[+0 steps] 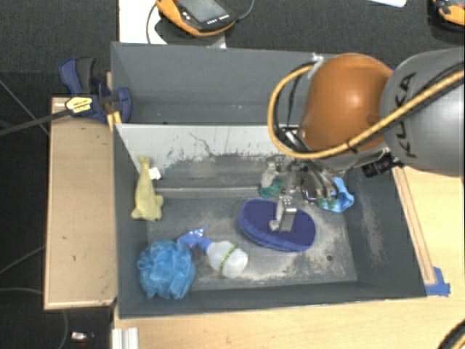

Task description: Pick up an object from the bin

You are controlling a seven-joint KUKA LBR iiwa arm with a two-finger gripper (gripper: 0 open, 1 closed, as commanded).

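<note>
- Gripper: it stands low over the dark blue round pad, with its tip at the pad's upper face. Whether it is open or closed cannot be told.
- Dark blue round pad: one, lying flat on the floor of the bin, just toward 4 o'clock of the floor's middle. The gripper covers part of its top.
- Green thing: one, at 12 o'clock of the pad, near the back wall and partly hidden by the gripper body. Its kind cannot be told.
- Light blue thing: one, at 2 o'clock of the pad, just beside the gripper body.
- White bottle-like thing with a green band: one, at 8 o'clock of the pad, near it but apart.
- Blue mesh sponge: one, farther out at 8 o'clock, in the bin's front left corner.
- Small blue piece: one, between the sponge and the white thing.
- Yellow toy figure: one, at 9 o'clock, well apart, along the left wall.
- Orange cover and yellow cable on the wrist: they hang above the back right part of the bin and hide the floor there.
</note>
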